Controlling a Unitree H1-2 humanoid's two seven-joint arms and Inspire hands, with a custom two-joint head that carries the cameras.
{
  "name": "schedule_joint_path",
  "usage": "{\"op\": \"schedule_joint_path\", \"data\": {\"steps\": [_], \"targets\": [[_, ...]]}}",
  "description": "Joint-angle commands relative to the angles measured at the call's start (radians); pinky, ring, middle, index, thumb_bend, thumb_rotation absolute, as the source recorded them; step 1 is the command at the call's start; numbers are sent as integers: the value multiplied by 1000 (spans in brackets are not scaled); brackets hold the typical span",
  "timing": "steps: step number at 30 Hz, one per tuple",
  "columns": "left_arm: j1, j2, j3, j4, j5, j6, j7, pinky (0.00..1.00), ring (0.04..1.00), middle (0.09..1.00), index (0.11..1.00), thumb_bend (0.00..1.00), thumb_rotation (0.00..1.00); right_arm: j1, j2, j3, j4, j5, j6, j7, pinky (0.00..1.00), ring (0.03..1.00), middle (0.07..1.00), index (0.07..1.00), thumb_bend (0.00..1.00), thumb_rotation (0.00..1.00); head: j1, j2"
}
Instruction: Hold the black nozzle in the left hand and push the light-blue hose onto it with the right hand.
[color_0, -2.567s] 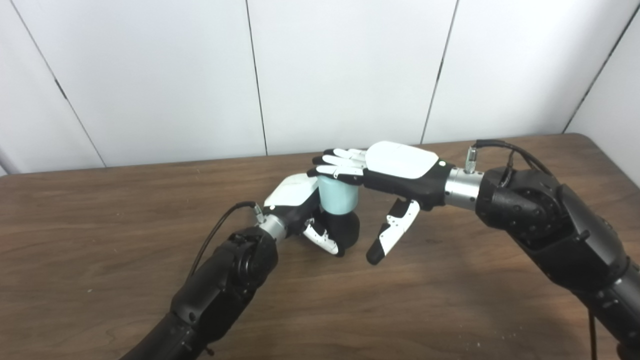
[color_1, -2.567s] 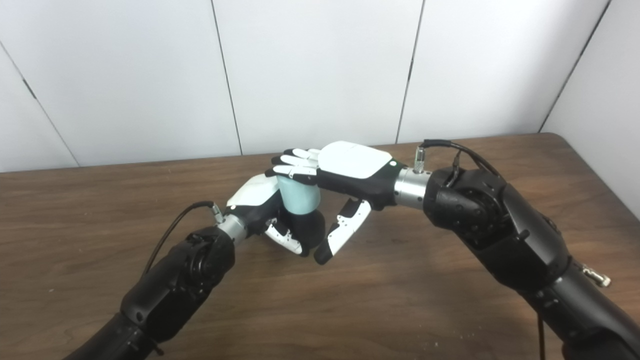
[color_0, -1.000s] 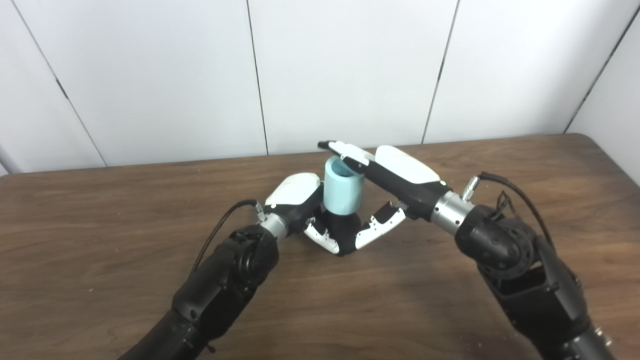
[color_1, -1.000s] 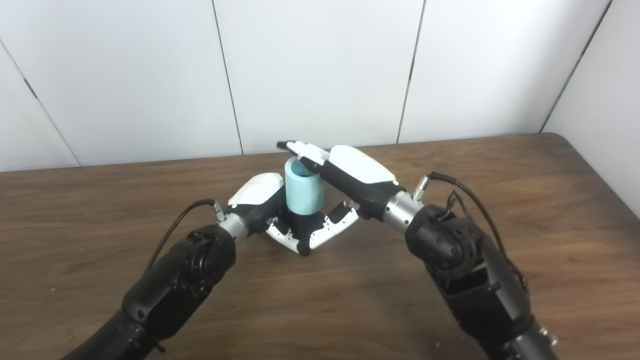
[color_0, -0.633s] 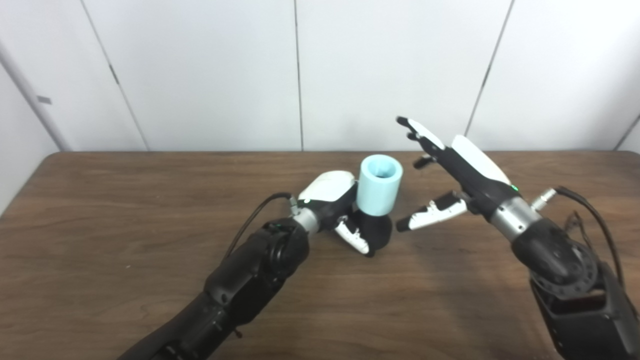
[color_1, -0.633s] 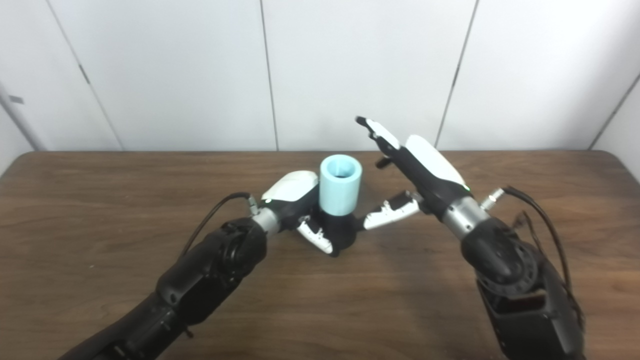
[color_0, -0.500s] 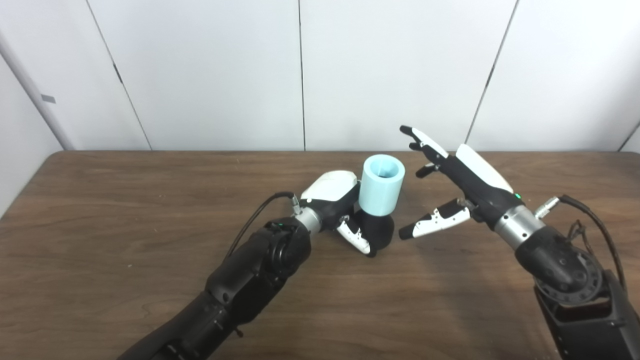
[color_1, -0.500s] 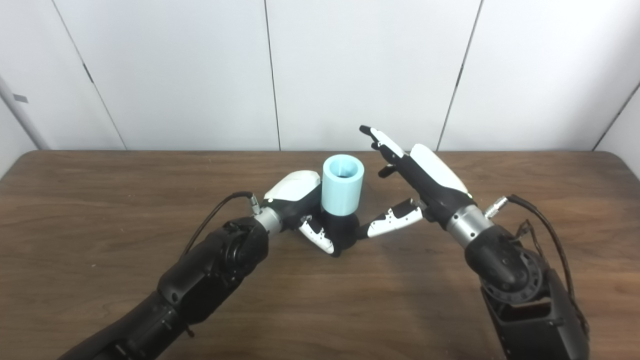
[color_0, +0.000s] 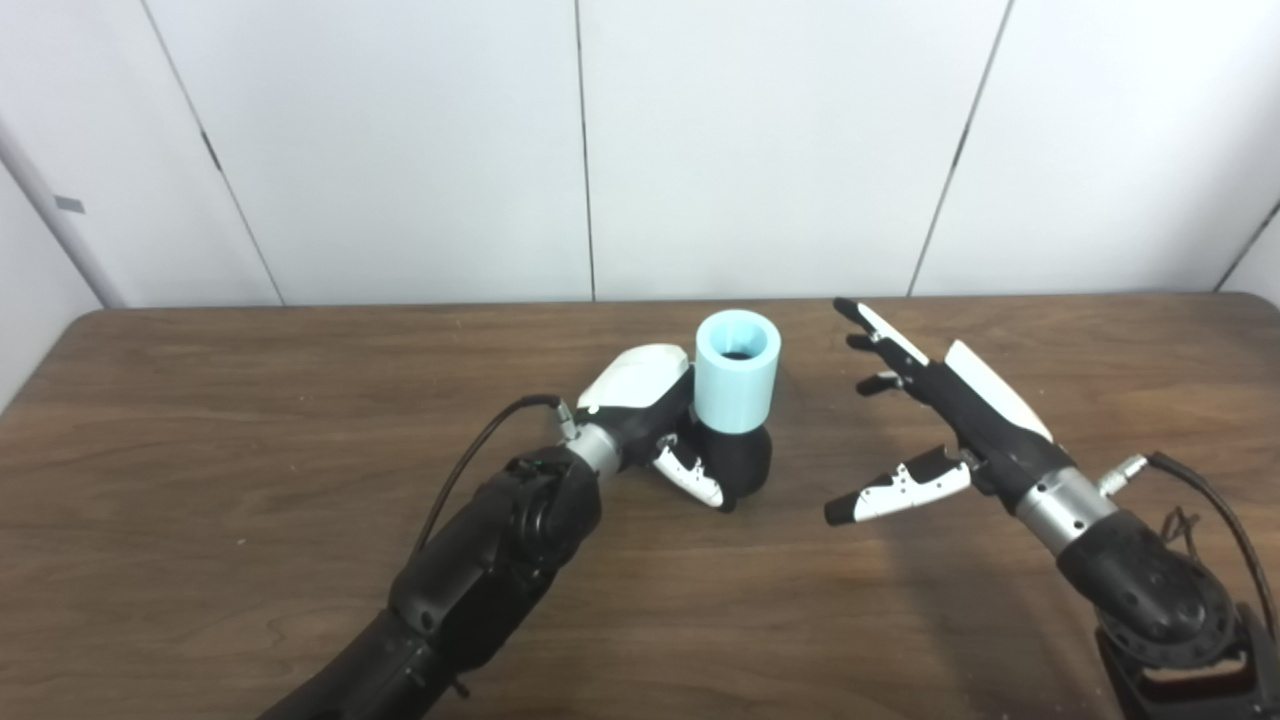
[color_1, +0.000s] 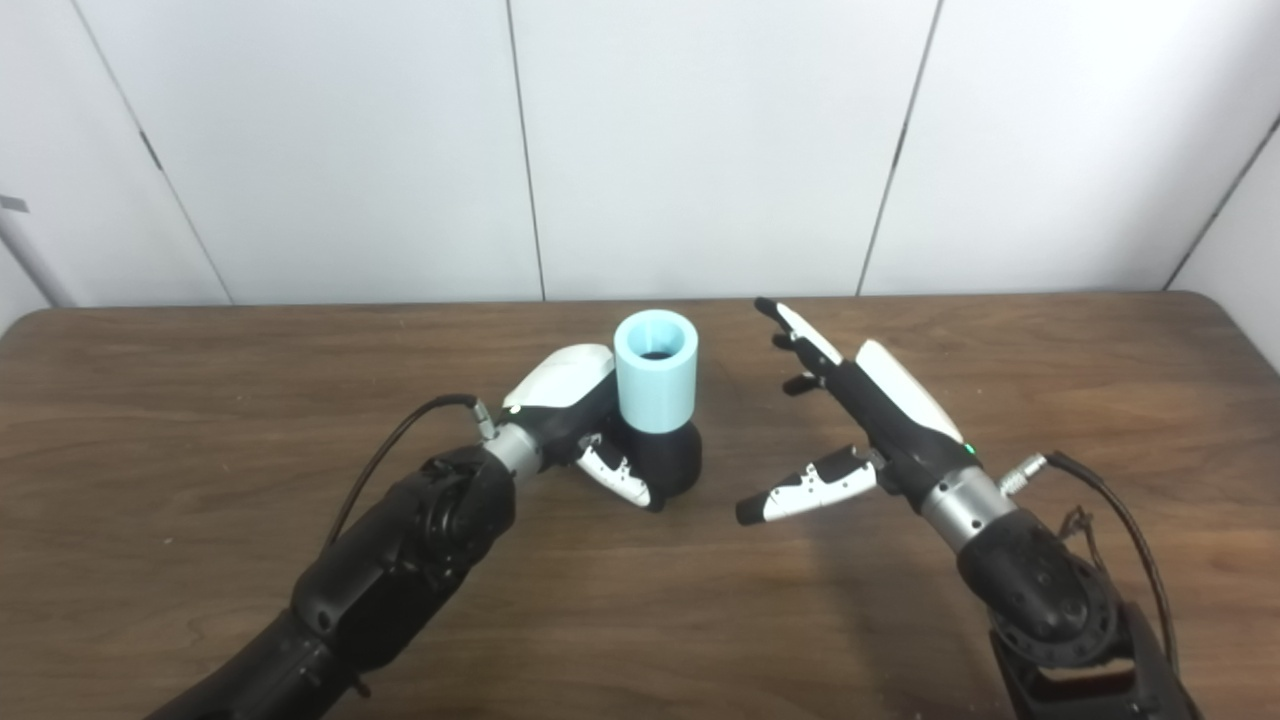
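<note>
The bench (color_0: 200, 560) is a dark brown wood-grain top with rounded far corners, running across the full width of both views. Behind it stands a wall (color_0: 760, 140) of plain white panels divided by thin dark seams; a further white panel closes the left side of the room.

The black nozzle (color_0: 742, 462) stands on the bench near its middle, wide rounded base down. The light-blue hose (color_0: 736, 372), a short thick tube, sits upright on top of the nozzle with its open end facing up; a dark bore is visible inside the rim.

The left hand (color_0: 655, 420) lies low on the bench to the left of the nozzle, white back upward, with its fingers (color_0: 690, 478) wrapped around the lower front of the nozzle, closed on it. The hose touches the side of this hand.

The right hand (color_1: 880, 420) is raised above the bench to the right of the hose and well apart from it, holding nothing. Its fingers (color_1: 795, 335) are spread and extended toward the back wall, the thumb pointing left toward the nozzle without reaching it.

A black cable (color_0: 480, 450) loops from the left wrist, and another cable (color_1: 1120, 520) runs off the right wrist. Nothing lies between the right hand and the hose
</note>
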Motion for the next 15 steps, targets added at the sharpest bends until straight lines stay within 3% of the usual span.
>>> {"op": "schedule_joint_path", "data": {"steps": [1, 4, 8, 12, 15], "targets": [[91, 42, -6, 26, -30, 60, -111, 913, 928, 934, 948, 984, 294, -26, -5, -11, -26, 18, -4, -16, 770, 949, 1000, 1000, 901, 200, 1, 1], [97, 75, 11, -13, -22, 56, -128, 985, 987, 987, 990, 1000, 370, -9, -6, -7, -42, 11, -2, -17, 761, 945, 1000, 1000, 909, 201, -4, 2], [102, 103, 38, -49, -19, 60, -117, 1000, 1000, 1000, 1000, 1000, 407, 16, -5, -3, -75, 5, 8, -17, 754, 941, 1000, 1000, 917, 198, -4, 4], [126, 135, 122, -140, -46, 124, -138, 1000, 1000, 1000, 1000, 998, 271, 58, -1, -25, -110, 34, 14, -26, 763, 944, 1000, 1000, 926, 207, 3, 4], [150, 146, 182, -179, -67, 139, -133, 981, 997, 983, 983, 943, 178, 85, 16, -34, -113, 42, 0, -46, 764, 941, 1000, 1000, 929, 212, -2, 2]]}}
